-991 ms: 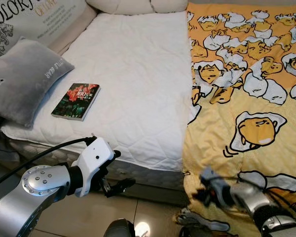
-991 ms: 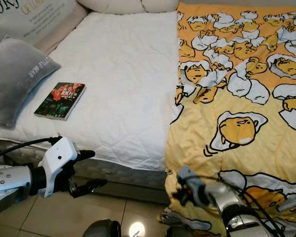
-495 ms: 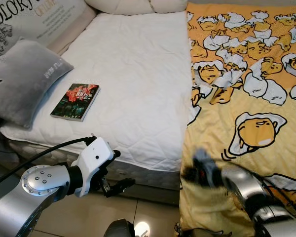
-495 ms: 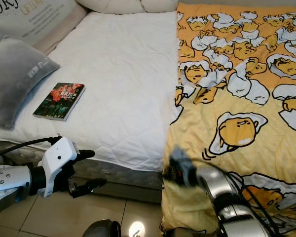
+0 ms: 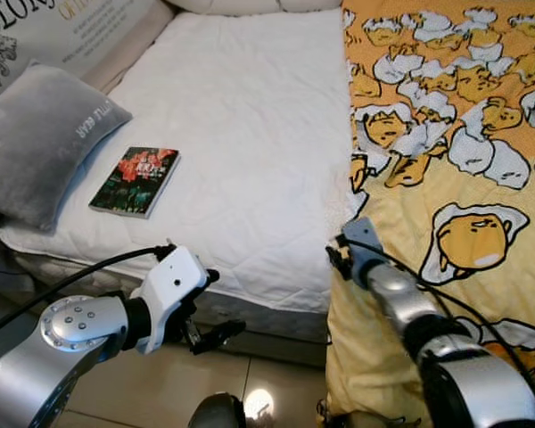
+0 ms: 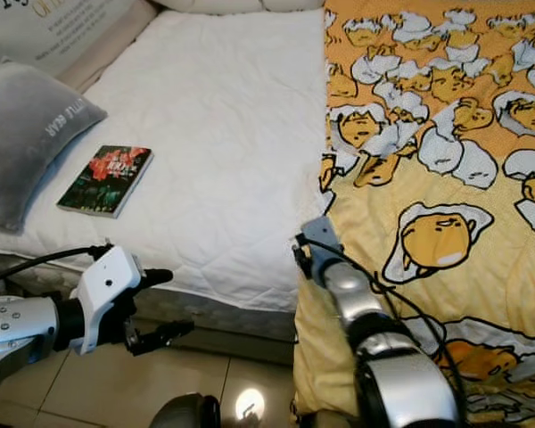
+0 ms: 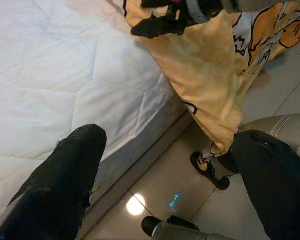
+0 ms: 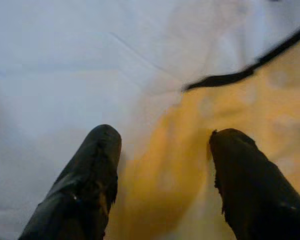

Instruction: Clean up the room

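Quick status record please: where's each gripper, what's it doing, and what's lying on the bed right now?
right gripper: open, at the yellow blanket's edge near the foot of the bed
left gripper: open, in front of the mattress and higher than its top, above the tiled floor
on mattress: book lying flat, grey pillow beside it
blanket: covers the bed's right half, drapes to the floor

Left arm bent low on the left, silver elbow joint nearest the camera, white wrist housing angled forward. Left gripper (image 5: 216,308) held higher than the mattress top, its black fingers (image 7: 65,175) spread well apart. Right arm stretched forward and up from the lower right, silver forearm trailed by a black cable. Right gripper (image 5: 341,251) raised at the arm's far end, fingers (image 8: 90,175) parted with a clear gap between them.
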`<state>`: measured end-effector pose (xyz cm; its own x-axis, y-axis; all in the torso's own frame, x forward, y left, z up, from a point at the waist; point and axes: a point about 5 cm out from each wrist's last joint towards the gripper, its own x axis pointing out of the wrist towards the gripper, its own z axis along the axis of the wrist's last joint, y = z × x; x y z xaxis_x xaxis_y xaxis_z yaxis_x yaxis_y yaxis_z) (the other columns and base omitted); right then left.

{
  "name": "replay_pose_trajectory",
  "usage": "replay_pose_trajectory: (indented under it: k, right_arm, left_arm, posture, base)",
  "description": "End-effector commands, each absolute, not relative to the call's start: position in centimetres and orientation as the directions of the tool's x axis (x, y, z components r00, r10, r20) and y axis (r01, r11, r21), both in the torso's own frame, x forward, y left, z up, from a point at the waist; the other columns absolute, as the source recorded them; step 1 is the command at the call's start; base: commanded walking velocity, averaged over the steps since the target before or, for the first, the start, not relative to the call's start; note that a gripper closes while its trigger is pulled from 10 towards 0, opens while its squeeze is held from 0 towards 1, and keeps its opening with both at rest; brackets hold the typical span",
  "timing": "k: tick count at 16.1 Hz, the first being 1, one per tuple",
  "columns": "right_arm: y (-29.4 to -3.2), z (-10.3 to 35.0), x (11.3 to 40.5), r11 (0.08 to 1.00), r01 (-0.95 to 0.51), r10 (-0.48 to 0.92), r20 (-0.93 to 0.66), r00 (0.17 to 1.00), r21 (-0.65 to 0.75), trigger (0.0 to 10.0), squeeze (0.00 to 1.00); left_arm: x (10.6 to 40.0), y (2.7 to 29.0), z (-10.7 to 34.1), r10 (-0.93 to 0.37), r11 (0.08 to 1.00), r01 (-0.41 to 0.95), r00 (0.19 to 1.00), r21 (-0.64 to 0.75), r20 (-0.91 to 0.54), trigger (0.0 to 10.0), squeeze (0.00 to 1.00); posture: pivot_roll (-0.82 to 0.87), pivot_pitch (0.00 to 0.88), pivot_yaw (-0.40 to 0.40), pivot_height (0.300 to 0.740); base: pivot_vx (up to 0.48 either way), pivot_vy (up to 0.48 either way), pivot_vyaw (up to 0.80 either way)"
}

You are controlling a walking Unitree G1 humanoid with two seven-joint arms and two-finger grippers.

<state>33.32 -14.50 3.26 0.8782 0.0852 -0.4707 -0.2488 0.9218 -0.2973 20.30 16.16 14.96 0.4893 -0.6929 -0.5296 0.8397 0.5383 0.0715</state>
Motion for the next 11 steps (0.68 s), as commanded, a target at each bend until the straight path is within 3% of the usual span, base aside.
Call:
replay_pose_trajectory:
  k: [1,6,7,8,9,10,11]
  right_arm:
    - [-14.0,3.4,33.5,0.912,-0.219,0.032,-0.472,0.881,-0.348,10.0,0.0]
    - [-12.6,1.9,32.4,0.877,-0.294,0.036,-0.558,0.829,-0.381,10.0,0.0]
    - [-12.6,1.5,32.2,0.889,-0.282,0.026,-0.575,0.818,-0.361,8.4,0.0]
    - [-12.8,1.2,31.9,0.902,-0.268,0.019,-0.592,0.806,-0.337,5.3,0.0]
    - [-13.1,1.0,31.8,0.907,-0.259,0.008,-0.603,0.798,-0.331,0.8,0.0]
    - [-13.5,0.9,31.7,0.905,-0.257,0.0,-0.605,0.796,-0.339,0.0,0.0]
    - [-14.0,0.8,31.6,0.898,-0.255,-0.018,-0.609,0.793,-0.358,0.0,0.0]
  left_arm:
    - [20.2,16.2,14.9,-0.693,0.532,0.844,0.479,0.067,-0.539,10.0,0.0]
    - [19.8,16.1,14.9,-0.694,0.529,0.847,0.472,0.06,-0.544,10.0,0.0]
    - [19.7,16.1,14.9,-0.693,0.528,0.847,0.471,0.059,-0.546,10.0,0.0]
    - [19.6,16.1,14.9,-0.693,0.528,0.848,0.469,0.059,-0.547,10.0,0.0]
    - [19.6,16.1,14.9,-0.693,0.528,0.847,0.469,0.058,-0.547,10.0,0.0]
    - [19.5,16.1,14.9,-0.693,0.528,0.848,0.468,0.056,-0.548,10.0,0.0]
    - [19.5,16.1,14.9,-0.695,0.528,0.848,0.466,0.051,-0.548,10.0,0.0]
  posture:
    - [0.23,0.117,0.098,0.74]
    - [0.24,0.127,0.098,0.74]
    - [0.25,0.13,0.098,0.74]
    - [0.25,0.132,0.097,0.74]
    - [0.25,0.133,0.096,0.74]
    - [0.25,0.135,0.095,0.74]
    - [0.25,0.138,0.094,0.74]
  base:
    - [0.0,0.0,0.0]
    - [0.0,0.0,0.0]
    - [0.0,0.0,0.0]
    - [0.0,0.0,0.0]
    - [0.0,0.0,0.0]
    - [0.0,0.0,0.0]
    - [0.0,0.0,0.0]
